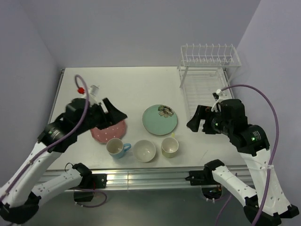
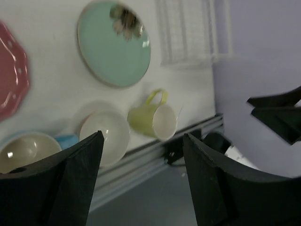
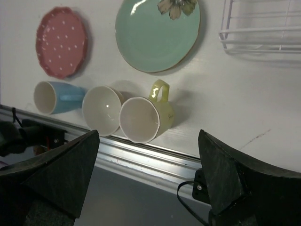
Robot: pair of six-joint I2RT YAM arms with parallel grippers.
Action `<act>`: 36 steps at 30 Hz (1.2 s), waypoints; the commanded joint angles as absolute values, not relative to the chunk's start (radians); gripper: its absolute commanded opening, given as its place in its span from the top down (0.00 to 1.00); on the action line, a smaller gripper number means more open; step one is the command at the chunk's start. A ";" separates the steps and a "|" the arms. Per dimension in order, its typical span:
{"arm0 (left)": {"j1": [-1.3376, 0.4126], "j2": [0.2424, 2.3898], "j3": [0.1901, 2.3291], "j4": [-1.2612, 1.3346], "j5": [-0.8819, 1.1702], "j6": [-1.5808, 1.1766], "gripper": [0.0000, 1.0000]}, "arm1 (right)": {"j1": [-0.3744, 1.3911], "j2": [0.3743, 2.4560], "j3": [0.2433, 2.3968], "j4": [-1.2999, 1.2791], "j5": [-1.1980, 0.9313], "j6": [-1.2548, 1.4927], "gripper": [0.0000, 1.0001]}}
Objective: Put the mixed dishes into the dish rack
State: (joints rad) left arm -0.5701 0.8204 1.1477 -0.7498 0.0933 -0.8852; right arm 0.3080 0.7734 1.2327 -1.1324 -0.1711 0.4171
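Note:
Five dishes lie on the white table. The mint-green flowered plate (image 1: 160, 119) is in the middle, and the pink dotted plate (image 1: 109, 133) to its left is partly under my left gripper (image 1: 119, 115). Along the front edge stand the blue mug (image 1: 115, 148), the cream bowl (image 1: 144, 150) and the yellow-green mug (image 1: 170, 147). The white wire dish rack (image 1: 207, 60) stands at the back right with nothing in it. My left gripper (image 2: 142, 136) hovers open and holds nothing. My right gripper (image 1: 194, 120) (image 3: 148, 133) hangs open beside the rack's lower tray (image 1: 203, 92), also holding nothing.
The table's metal front rail (image 1: 150, 178) runs just below the mugs and the bowl. Purple walls close in behind and on both sides. In the left wrist view, the right gripper (image 2: 277, 115) shows as a dark shape at the right edge.

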 commanded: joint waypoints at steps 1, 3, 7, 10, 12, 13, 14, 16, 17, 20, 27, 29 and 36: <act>-0.794 0.900 1.114 -0.865 -0.079 -0.998 0.26 | 0.392 0.785 1.204 -1.157 -0.111 0.414 0.07; -0.970 0.980 1.135 -0.891 -0.173 -1.040 0.25 | 0.432 0.828 1.212 -1.154 -0.110 0.425 0.06; -1.199 1.198 1.265 -1.038 -0.316 -1.086 0.23 | 0.588 0.887 1.282 -1.115 -0.110 0.445 0.04; -1.227 1.282 1.308 -1.094 -0.345 -1.086 0.22 | 0.641 0.913 1.293 -1.086 -0.113 0.454 0.04; -1.227 1.269 1.301 -1.082 -0.324 -1.077 0.23 | 0.689 0.946 1.282 -1.080 -0.136 0.460 0.06; -1.227 1.253 1.295 -1.071 -0.316 -1.068 0.23 | 0.716 0.959 1.272 -1.075 -0.126 0.466 0.07; -1.227 1.246 1.287 -1.068 -0.310 -1.069 0.24 | 0.791 0.975 1.263 -1.069 -0.100 0.475 0.07; -1.224 1.230 1.244 -1.046 -0.275 -1.054 0.24 | 0.863 0.995 1.244 -1.048 -0.051 0.500 0.07; -1.217 1.220 1.229 -1.023 -0.259 -1.051 0.25 | 0.889 1.021 1.243 -1.045 -0.017 0.508 0.08; -1.206 1.223 1.187 -0.999 -0.239 -1.040 0.25 | 0.934 1.042 1.259 -1.045 0.026 0.532 0.08; -1.003 1.328 1.209 -0.914 -0.114 -0.795 0.27 | 0.922 0.971 1.324 -1.090 0.130 0.532 0.07; -0.924 1.354 1.218 -0.893 -0.055 -0.720 0.27 | 0.919 0.951 1.325 -1.104 0.111 0.537 0.07; -0.854 1.506 1.253 -0.845 0.055 -0.588 0.28 | 0.919 0.847 1.261 -1.103 0.087 0.598 0.07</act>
